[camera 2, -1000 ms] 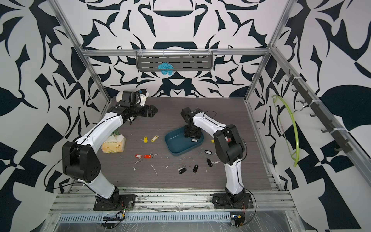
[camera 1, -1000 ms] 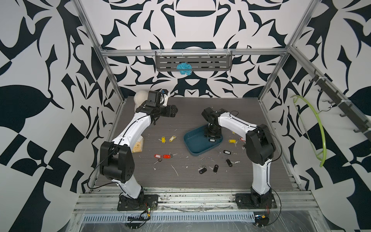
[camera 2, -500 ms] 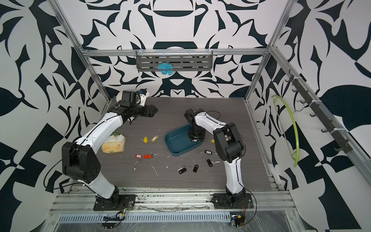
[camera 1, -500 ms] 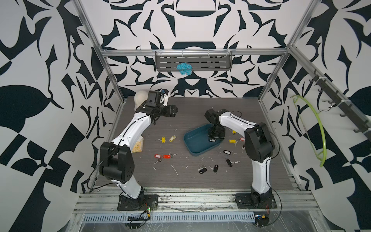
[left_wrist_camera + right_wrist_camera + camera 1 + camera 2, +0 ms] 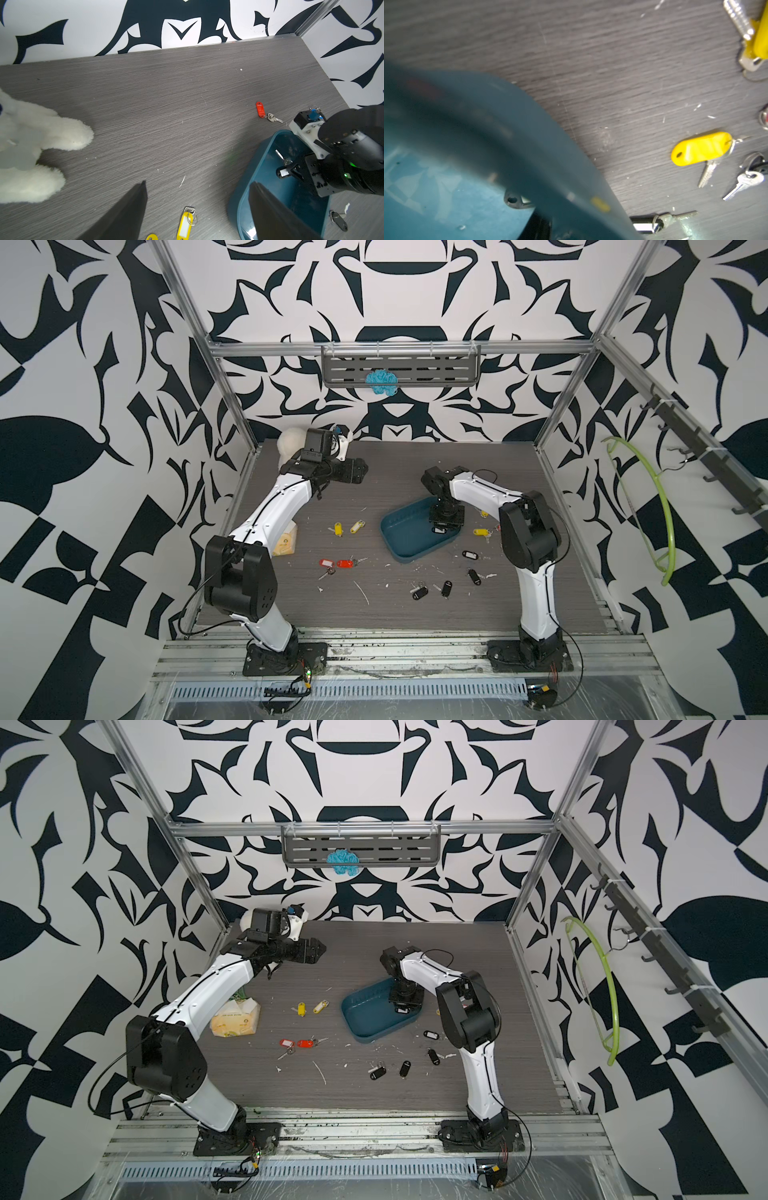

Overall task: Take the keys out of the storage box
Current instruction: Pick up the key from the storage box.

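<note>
- The left tool [image 5: 197,184] is held wide open and empty above the desk [image 5: 395,464].
- The right tool [image 5: 441,527] is lowered inside the storage box [image 5: 399,539], at a black-tagged key [image 5: 283,172]; whether it is gripped cannot be told.
- Other keys [image 5: 345,563] are scattered on the desk around the box.
</note>
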